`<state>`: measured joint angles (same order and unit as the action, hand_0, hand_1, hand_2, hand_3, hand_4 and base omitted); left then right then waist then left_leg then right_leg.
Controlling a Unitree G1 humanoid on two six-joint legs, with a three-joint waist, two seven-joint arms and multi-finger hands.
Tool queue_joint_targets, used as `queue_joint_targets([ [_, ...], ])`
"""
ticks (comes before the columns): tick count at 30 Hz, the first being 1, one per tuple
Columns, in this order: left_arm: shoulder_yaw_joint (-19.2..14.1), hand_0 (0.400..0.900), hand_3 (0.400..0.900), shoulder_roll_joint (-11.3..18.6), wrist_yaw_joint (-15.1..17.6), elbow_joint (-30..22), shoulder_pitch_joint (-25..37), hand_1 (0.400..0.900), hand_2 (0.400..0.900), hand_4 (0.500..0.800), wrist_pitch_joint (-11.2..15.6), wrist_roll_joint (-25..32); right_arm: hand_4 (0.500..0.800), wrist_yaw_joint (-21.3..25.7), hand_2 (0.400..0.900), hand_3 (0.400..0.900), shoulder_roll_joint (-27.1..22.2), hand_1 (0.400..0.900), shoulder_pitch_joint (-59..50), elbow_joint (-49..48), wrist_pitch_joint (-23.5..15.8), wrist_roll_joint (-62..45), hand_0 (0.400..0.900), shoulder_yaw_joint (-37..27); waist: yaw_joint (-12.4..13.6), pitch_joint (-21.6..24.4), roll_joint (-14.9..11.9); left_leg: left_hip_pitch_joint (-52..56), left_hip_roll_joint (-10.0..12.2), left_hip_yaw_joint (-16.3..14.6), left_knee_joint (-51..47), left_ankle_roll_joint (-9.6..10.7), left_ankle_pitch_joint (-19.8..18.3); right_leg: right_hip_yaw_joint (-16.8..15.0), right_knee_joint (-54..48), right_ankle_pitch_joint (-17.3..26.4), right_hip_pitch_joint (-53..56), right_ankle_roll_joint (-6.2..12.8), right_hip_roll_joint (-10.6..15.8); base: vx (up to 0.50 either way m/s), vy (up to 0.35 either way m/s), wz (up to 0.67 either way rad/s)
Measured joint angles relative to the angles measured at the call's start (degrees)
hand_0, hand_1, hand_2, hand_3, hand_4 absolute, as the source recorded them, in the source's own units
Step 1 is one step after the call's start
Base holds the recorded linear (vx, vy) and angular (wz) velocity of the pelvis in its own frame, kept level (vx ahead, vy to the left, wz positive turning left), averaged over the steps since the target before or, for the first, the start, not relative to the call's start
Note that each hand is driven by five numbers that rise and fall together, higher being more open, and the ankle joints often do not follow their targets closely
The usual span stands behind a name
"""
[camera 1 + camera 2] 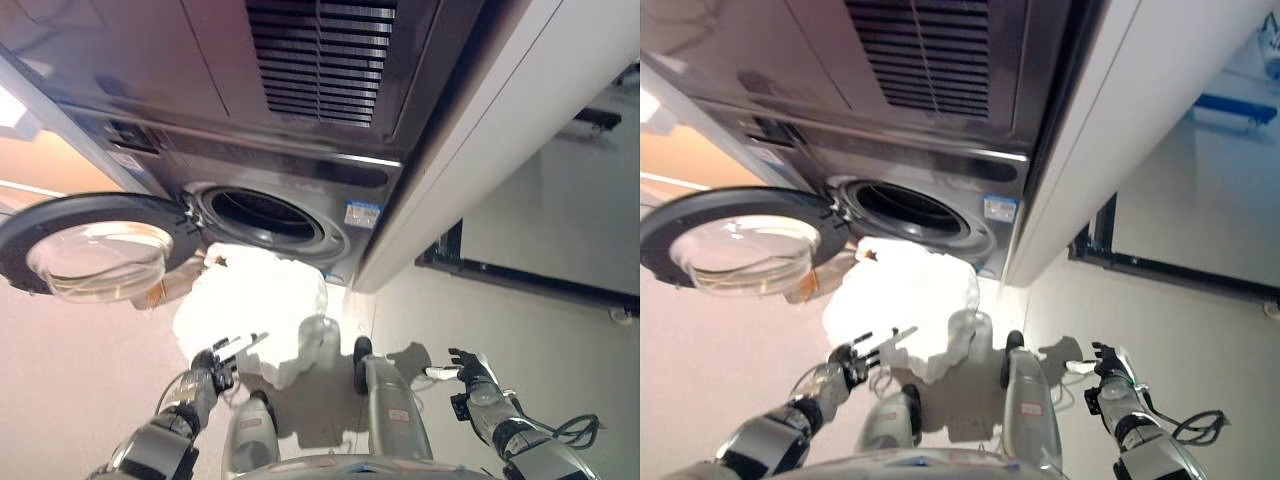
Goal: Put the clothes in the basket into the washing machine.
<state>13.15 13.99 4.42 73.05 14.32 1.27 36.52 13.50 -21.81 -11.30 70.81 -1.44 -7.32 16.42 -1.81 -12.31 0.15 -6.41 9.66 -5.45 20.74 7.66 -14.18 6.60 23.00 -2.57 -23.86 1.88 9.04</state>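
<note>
left hand (222, 362) open; white clothes (262, 305) below open washing machine (265, 218)

White clothes (255, 305) on floor (70, 370)

You see a washer (300, 120) with a smooth grey front that looks like brushed metal, faintly glossy. Its open door (95, 245) has a dark plastic ring around a clear, shiny glass bowl. The drum opening (265, 215) is rimmed in glossy grey. Below it lies soft white cloth (255, 305), matt and crumpled. The floor (80, 390) is smooth and pale, with a dull sheen. The wall panel (470, 150) beside the washer is plain, matt white.
</note>
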Motion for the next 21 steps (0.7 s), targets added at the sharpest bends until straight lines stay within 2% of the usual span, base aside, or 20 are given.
queue_joint_targets([
  [3,-1.8,0.9,0.9,-0.7,-1.1,2.0,-5.3,0.9,0.9,0.8,-1.9,-3.1,0.8,-0.3,0.9,0.9,0.2,0.9,3.3,1.1,0.0,2.0,0.9,-1.7,1.3,5.5,1.1,4.9,-0.8,-0.7,-7.9,-2.4,2.6,1.6,-6.0,1.6,4.9,0.92,0.2,0.17,0.02,0.17],
  [6,-3.9,0.9,0.9,-1.0,-1.3,3.5,-8.4,0.9,0.9,0.8,-3.4,-7.2,0.8,-0.5,0.9,0.9,0.9,0.9,5.4,2.4,0.2,2.2,0.9,-4.0,2.0,8.4,1.9,8.5,-1.2,-0.6,-13.8,-2.0,5.1,2.4,-12.0,4.3,9.1,2.08,0.1,0.1,0.013,0.18],
  [8,-4.1,0.9,0.9,-1.1,-1.4,4.8,-10.0,0.9,0.9,0.8,-4.1,-9.7,0.8,-1.2,0.9,0.9,1.2,0.9,5.8,3.2,0.4,2.1,0.9,-4.9,2.0,9.1,2.2,9.7,-1.7,-0.5,-15.6,-1.0,5.8,2.8,-16.2,6.6,11.7,3.12,0.3,0.1,0.021,0.2],
  [10,-4.1,0.9,0.9,-1.2,-2.1,5.0,-11.5,0.9,0.9,0.8,-4.8,-11.5,0.8,-1.4,0.9,0.9,1.9,0.9,6.7,3.5,0.6,1.7,0.9,-5.4,2.1,9.4,2.1,10.8,-2.6,-0.1,-17.1,-1.3,6.2,3.3,-20.8,8.7,14.7,4.01,0.5,0.09,0.027,0.2],
  [12,-4.1,0.9,0.9,-1.1,-2.8,4.9,-12.4,0.9,0.9,0.8,-4.6,-12.0,0.8,-1.5,0.9,0.9,3.3,0.9,7.5,4.2,1.1,1.7,0.9,-5.4,2.4,10.2,1.5,11.5,-3.4,0.2,-18.4,-1.8,6.5,3.7,-24.4,10.3,16.7,4.61,1.0,0.08,0.02,0.15],
  [14,-4.1,0.9,0.9,-1.4,-3.3,4.6,-13.0,0.9,0.9,0.8,-3.3,-11.6,0.8,-1.7,0.9,0.9,4.5,0.9,7.7,4.8,1.6,1.7,0.9,-5.5,2.7,10.4,1.2,12.4,-4.0,0.4,-19.3,-2.0,6.7,4.2,-27.6,11.9,19.0,5.13,1.4,0.06,0.007,0.13],
  [17,-4.2,0.9,0.9,-1.6,-4.0,3.2,-12.9,0.9,0.9,0.8,-1.3,-11.1,0.8,-2.4,0.9,0.9,5.5,0.9,8.2,4.8,1.8,1.6,0.9,-5.4,3.3,11.1,1.1,12.8,-4.3,0.8,-20.1,-2.1,7.0,4.7,-28.1,12.1,19.8,5.35,1.6,0.06,-0.001,0.13],
  [21,-4.2,0.9,0.9,-1.9,-6.0,0.8,-12.6,0.9,0.9,0.8,-0.9,-9.5,0.8,-2.4,0.9,0.9,5.5,0.9,7.4,4.6,2.0,1.6,0.9,-5.4,3.3,11.7,1.1,13.4,-4.7,1.3,-21.2,-2.2,7.9,4.9,-28.1,12.1,20.3,5.47,2.0,0.07,-0.005,0.06],
])
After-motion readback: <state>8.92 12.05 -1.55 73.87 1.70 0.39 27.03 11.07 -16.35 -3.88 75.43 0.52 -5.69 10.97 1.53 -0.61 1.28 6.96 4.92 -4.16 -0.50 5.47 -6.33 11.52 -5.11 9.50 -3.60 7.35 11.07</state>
